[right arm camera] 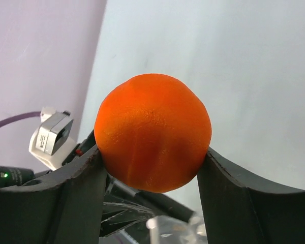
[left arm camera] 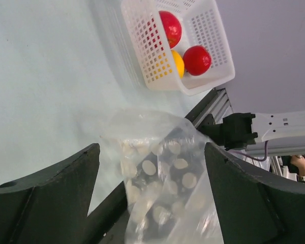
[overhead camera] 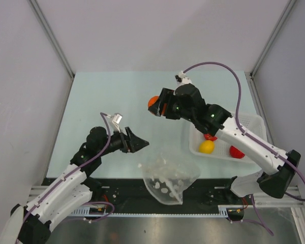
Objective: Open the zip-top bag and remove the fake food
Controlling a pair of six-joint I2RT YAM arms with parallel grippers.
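Note:
The zip-top bag (overhead camera: 170,178) is clear with white dots and lies crumpled at the table's near edge. My left gripper (overhead camera: 141,143) is open and empty, just left of and above the bag. In the left wrist view the bag (left arm camera: 162,173) shows beyond the spread jaws, and the gripper (left arm camera: 151,150) does not touch it. My right gripper (overhead camera: 159,105) is shut on an orange toy fruit (overhead camera: 153,103) and holds it above the table's middle. In the right wrist view the orange fruit (right arm camera: 152,132) fills the gap of the gripper (right arm camera: 152,151).
A white perforated basket (overhead camera: 254,122) stands at the right. It holds a yellow fruit (overhead camera: 207,146) and two red fruits (overhead camera: 237,152), also seen in the left wrist view (left arm camera: 197,59). Grey walls enclose the table.

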